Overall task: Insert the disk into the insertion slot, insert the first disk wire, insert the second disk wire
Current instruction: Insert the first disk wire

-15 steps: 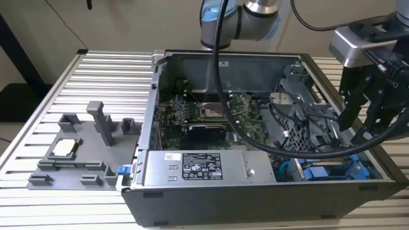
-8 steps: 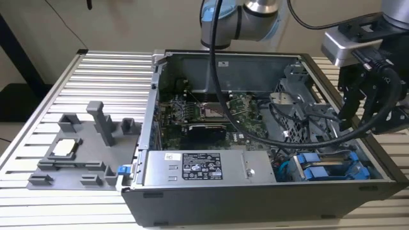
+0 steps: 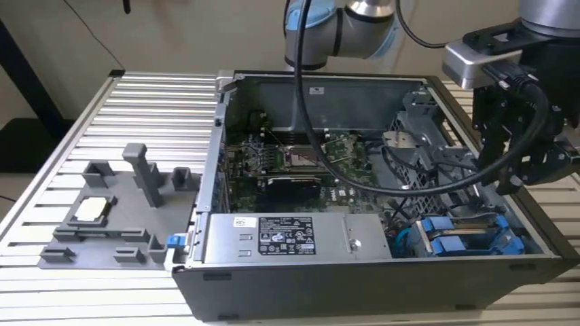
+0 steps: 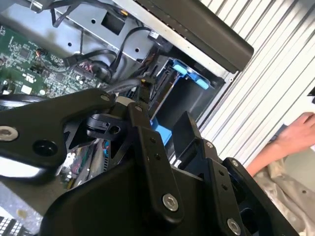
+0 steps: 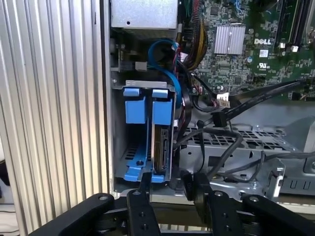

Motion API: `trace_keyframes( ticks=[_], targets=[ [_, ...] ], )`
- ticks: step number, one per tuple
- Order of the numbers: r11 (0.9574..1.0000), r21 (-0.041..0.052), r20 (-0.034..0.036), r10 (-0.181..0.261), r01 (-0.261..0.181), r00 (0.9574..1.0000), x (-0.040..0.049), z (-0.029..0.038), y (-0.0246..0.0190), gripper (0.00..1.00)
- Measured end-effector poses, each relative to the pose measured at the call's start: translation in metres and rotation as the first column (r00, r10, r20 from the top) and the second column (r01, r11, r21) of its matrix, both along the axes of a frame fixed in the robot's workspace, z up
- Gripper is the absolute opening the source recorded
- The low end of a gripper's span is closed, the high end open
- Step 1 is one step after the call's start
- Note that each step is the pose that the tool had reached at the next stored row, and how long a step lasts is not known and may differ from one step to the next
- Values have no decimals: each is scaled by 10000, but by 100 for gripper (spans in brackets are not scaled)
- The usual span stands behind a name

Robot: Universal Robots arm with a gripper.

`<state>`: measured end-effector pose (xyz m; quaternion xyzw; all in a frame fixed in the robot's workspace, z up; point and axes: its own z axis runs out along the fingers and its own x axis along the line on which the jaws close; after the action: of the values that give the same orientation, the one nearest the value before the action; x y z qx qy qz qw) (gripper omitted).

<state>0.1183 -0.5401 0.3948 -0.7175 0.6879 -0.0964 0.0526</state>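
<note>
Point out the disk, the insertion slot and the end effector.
the disk (image 5: 160, 150), first wrist view, on its exposed connector edge.
the insertion slot (image 5: 142, 83), first wrist view, on its metal rim by the blue tabs.
the end effector (image 5: 167, 179), first wrist view, midway between its fingertips.

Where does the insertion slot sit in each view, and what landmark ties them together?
Exterior view: insertion slot, case corner at the exterior view's lower right.
First wrist view: insertion slot, just beyond the fingers.
Second wrist view: insertion slot, behind the fingers.
Shared landmark: its blue tabs.
</note>
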Motion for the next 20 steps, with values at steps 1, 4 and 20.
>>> trace_keyframes(
  ticks=[1, 4, 20],
  targets=[
    [10000, -17, 26, 19, -19, 10000, -4, -12, 17, 47],
    [9999, -66, 74, 137, -136, 9999, -5, -48, 31, 47],
    [9991, -326, 436, 302, -288, 9986, -55, -73, 31, 38]
  ],
)
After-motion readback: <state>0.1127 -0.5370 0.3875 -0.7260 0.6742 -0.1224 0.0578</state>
